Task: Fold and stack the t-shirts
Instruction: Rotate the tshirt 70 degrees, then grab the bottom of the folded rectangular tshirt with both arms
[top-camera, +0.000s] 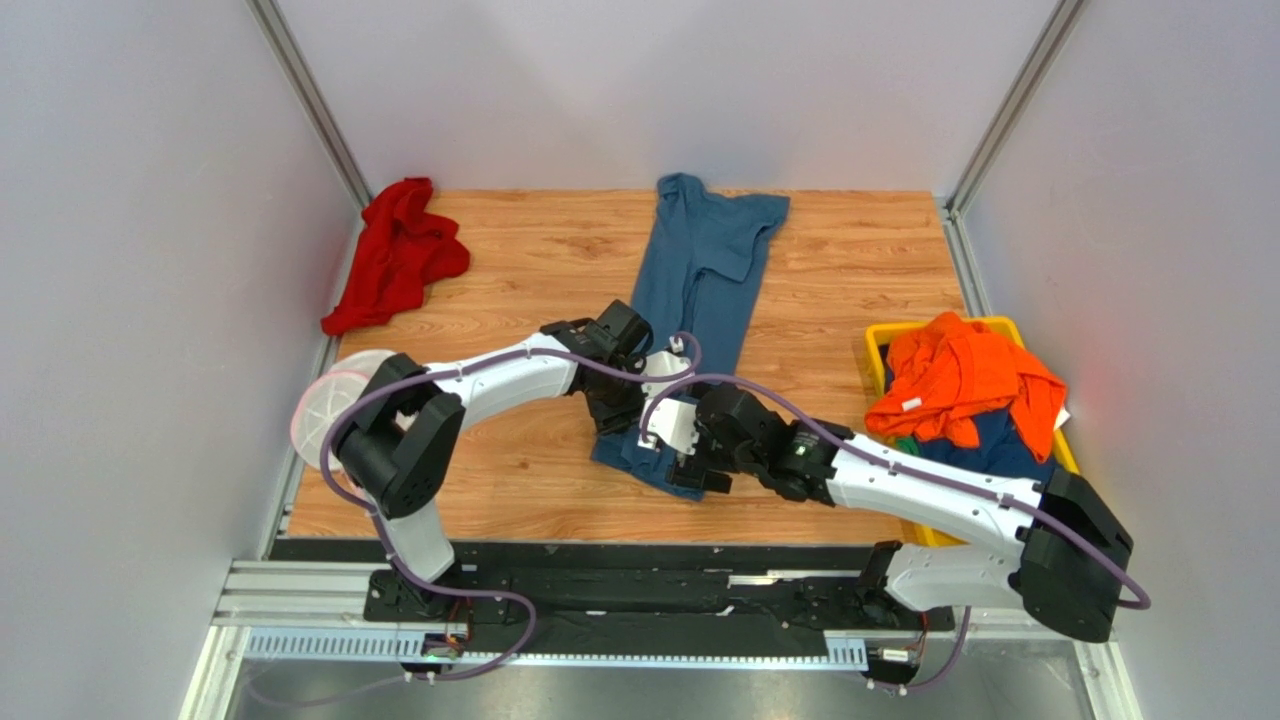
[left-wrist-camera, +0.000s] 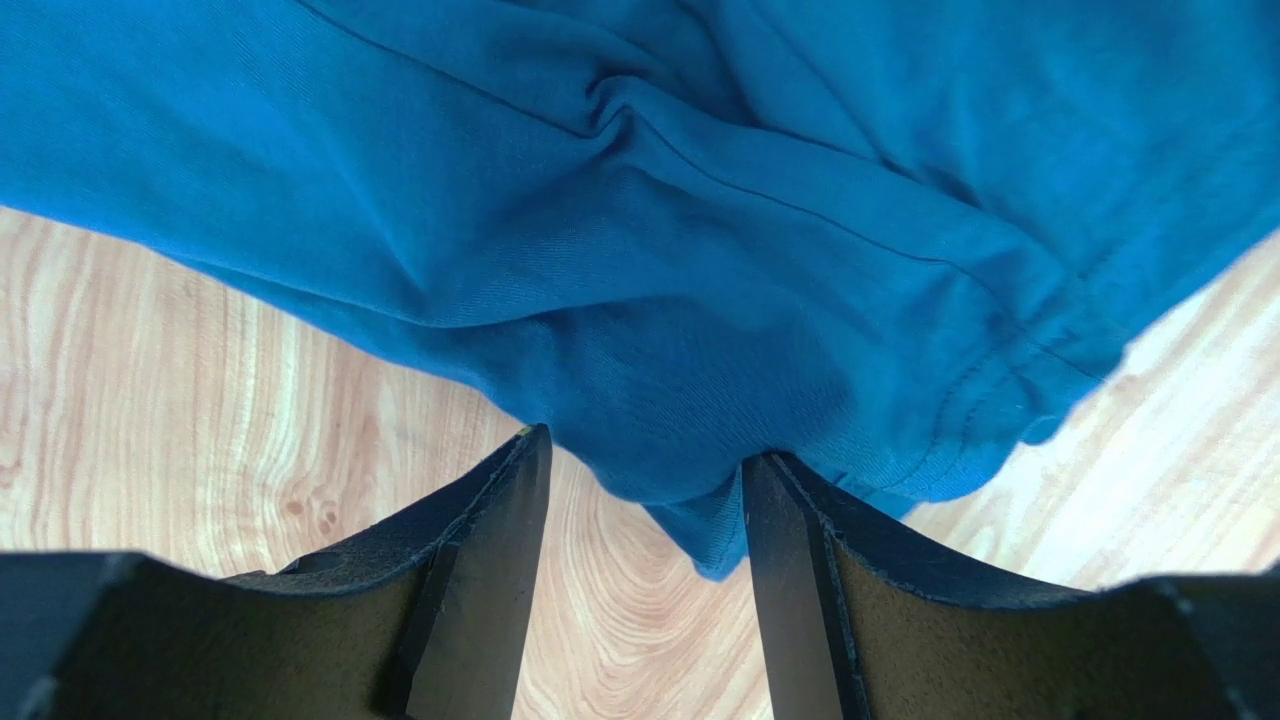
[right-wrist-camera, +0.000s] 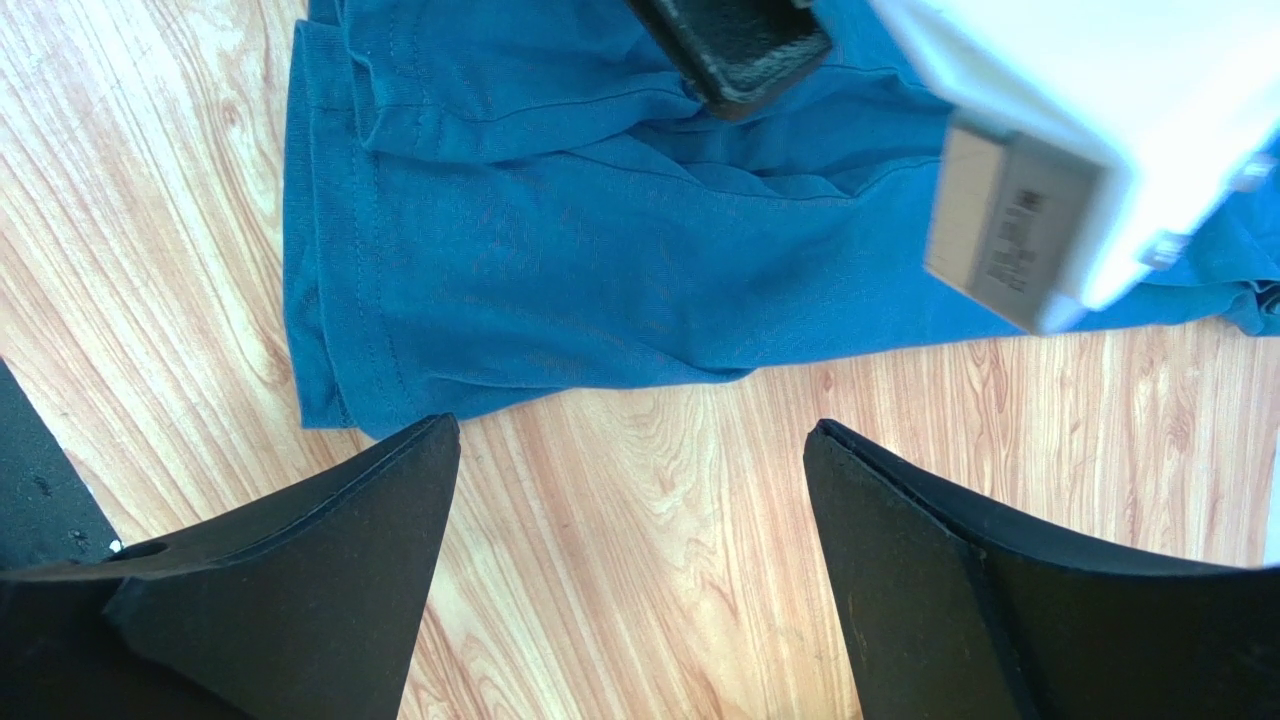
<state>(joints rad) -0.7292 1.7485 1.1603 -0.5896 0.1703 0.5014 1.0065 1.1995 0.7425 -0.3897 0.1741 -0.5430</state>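
At the near hem of the blue t-shirt (top-camera: 699, 285), laid lengthwise on the surface (top-camera: 511, 270), the left tool (left-wrist-camera: 646, 468) straddles a fold, jaws part-spread; whether it actually grips is unclear. The right tool (right-wrist-camera: 631, 438) hangs wide open and empty beside the hem, likely poised for the other corner.

Flat shirt (top-camera: 703, 293) mid table (top-camera: 526, 285), crumpled shirt (top-camera: 394, 252) far-L corner, disc (top-camera: 319, 408) near-L edge, bin (top-camera: 875, 360) w/ shirts (top-camera: 962, 383) on R.
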